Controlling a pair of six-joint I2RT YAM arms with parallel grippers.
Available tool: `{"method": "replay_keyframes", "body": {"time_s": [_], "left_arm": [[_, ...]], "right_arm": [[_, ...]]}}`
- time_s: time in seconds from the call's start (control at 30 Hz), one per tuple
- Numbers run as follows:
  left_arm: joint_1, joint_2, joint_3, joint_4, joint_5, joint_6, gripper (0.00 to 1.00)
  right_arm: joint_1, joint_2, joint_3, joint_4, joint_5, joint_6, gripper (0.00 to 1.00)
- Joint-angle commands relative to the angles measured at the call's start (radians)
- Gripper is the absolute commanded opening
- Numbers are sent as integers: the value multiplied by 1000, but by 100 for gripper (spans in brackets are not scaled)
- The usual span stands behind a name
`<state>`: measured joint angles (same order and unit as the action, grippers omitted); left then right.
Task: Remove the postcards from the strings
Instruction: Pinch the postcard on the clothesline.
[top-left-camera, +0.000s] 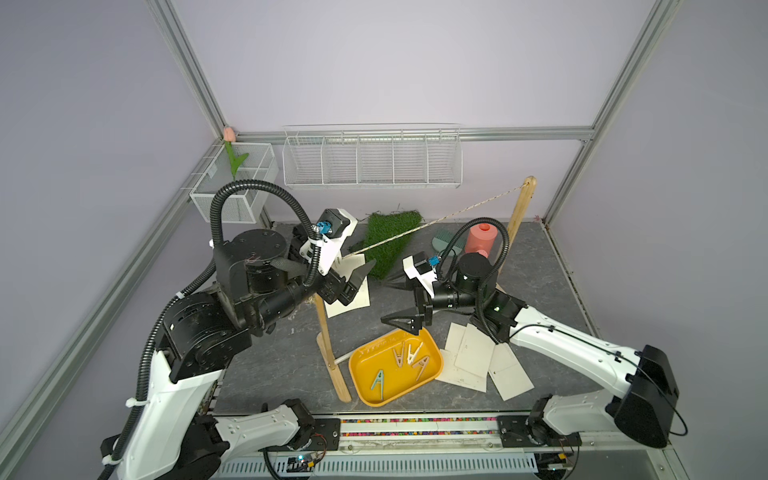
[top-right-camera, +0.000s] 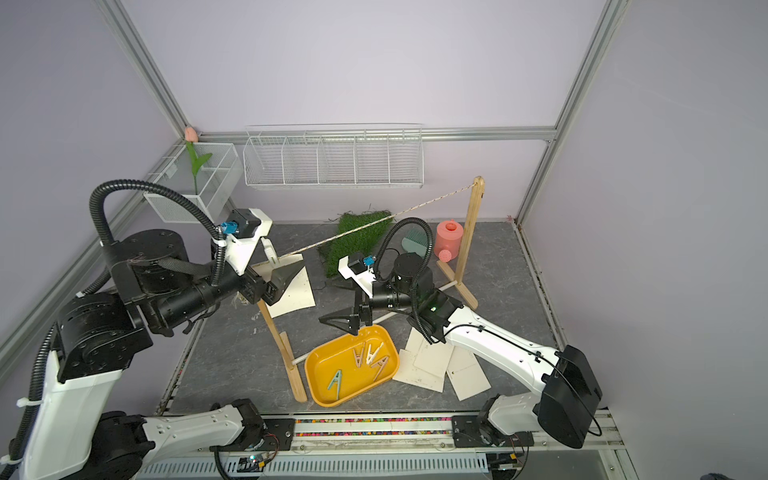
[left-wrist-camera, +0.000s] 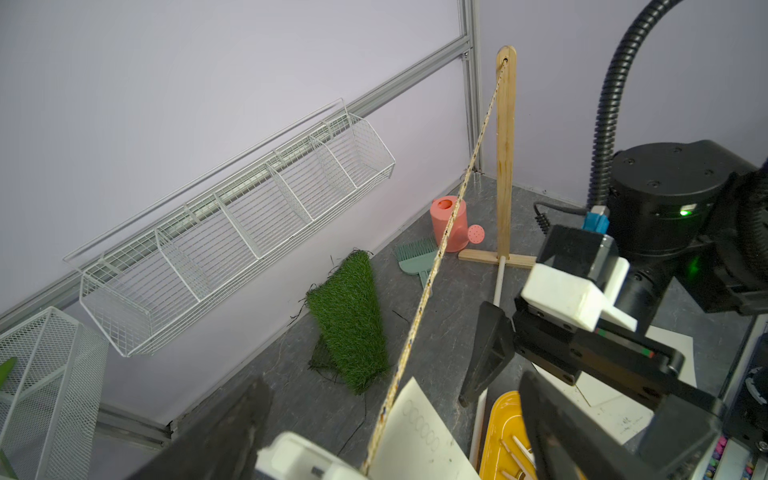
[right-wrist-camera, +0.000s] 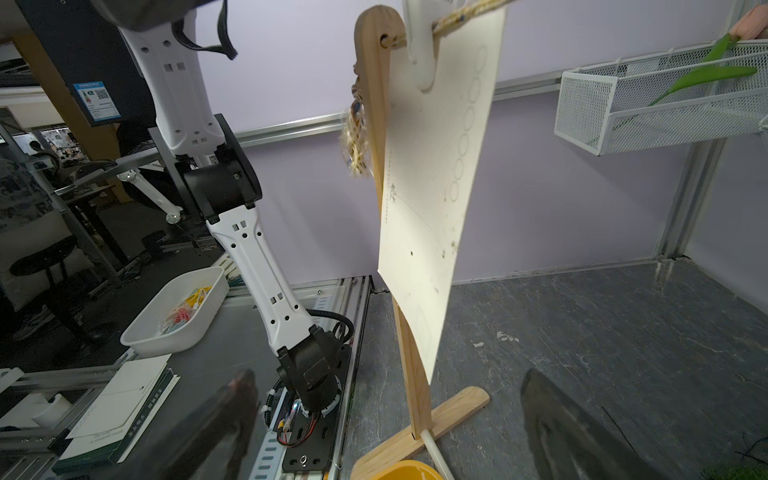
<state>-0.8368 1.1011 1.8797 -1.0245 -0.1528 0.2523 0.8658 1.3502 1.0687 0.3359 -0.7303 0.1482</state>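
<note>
Left gripper (top-left-camera: 358, 283) agape, empty, beside near post (top-left-camera: 328, 340) | right gripper (top-left-camera: 384, 302) agape, empty | best: squeeze white clothespin (right-wrist-camera: 419, 54) squarely, steadying last postcard (right-wrist-camera: 436, 187).

The string (left-wrist-camera: 449, 232) slants from the hole atop the wooden post (left-wrist-camera: 505, 158) down between the wide-spread fingers of the left claw (left-wrist-camera: 395, 380), a postcard (left-wrist-camera: 419, 436) against it there. Beside the post's foot stands a pink watering can (left-wrist-camera: 451, 224), a grass mat (left-wrist-camera: 353, 320) farther off
</note>
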Motion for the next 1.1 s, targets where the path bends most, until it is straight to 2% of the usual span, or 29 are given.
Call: {"method": "replay_keyframes", "body": {"time_s": [0.0, 0.07, 0.3, 0.5, 0.73, 0.93, 1.07], "left_arm": [[98, -15, 30, 20, 113, -37, 95], [169, -10, 32, 14, 181, -52, 94], [253, 3, 23, -6, 286, -93, 93], [262, -71, -36, 34, 229, -126, 95], [263, -17, -36, -38, 329, -119, 94], [269, 12, -55, -22, 364, -87, 82], [313, 14, -71, -1, 419, -73, 73]], "right_arm": [[6, -33, -15, 14, -15, -31, 99], [6, -34, -13, 12, -25, -34, 99], [6, -26, -9, 19, -47, -45, 97], [5, -19, -9, 28, -70, -47, 98], [6, -13, -6, 35, -91, -54, 97], [6, -10, -6, 42, -103, -53, 95], [5, -5, -2, 49, -114, -50, 94]]}}
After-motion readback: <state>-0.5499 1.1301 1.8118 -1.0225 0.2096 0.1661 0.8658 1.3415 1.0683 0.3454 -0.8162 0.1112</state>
